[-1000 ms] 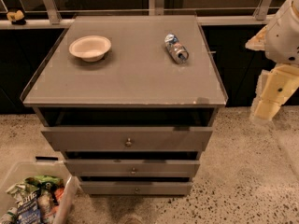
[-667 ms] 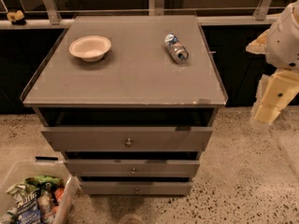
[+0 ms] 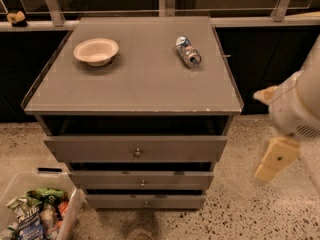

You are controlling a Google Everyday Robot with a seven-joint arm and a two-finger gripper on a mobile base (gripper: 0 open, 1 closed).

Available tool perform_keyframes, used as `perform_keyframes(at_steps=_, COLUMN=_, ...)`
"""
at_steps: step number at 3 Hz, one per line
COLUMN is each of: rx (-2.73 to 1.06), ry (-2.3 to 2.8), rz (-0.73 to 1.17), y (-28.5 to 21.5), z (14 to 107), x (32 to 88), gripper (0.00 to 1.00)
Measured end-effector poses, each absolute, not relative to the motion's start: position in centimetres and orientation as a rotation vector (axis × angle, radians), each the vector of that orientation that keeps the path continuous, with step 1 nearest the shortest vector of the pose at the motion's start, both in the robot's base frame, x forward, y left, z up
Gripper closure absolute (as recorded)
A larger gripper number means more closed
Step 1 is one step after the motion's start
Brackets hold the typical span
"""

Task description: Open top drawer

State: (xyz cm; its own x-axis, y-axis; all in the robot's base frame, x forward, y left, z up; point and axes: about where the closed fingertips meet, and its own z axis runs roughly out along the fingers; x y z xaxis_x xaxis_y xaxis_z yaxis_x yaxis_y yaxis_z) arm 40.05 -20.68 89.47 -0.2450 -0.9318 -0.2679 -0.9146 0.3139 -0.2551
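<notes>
The top drawer (image 3: 100,149) is the widest grey front of three on the grey cabinet, with a small round metal knob (image 3: 137,153) at its centre. A dark gap shows between its front and the cabinet top. Two slimmer drawer fronts (image 3: 141,180) sit below it. My gripper (image 3: 272,161), cream-coloured on a white arm (image 3: 300,106), hangs to the right of the cabinet higher than the cabinet top, well apart from the knob and touching nothing.
On the cabinet top (image 3: 135,79) stand a pale bowl (image 3: 96,50) at the left and a lying can (image 3: 188,51) at the right. A clear bin of snack packets (image 3: 35,211) sits on the speckled floor at the lower left. A dark counter and railing run behind.
My arm and gripper have moved down and a little left, closer to the cabinet's right side. The drawers, bowl and can have not moved.
</notes>
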Motion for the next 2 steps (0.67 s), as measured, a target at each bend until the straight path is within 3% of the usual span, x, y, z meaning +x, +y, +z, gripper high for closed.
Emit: perform_keyframes(at_steps=2, rx=-1.732, ry=2.347, rz=0.096, y=-17.4, z=75.6, x=36.6, gripper=0.0)
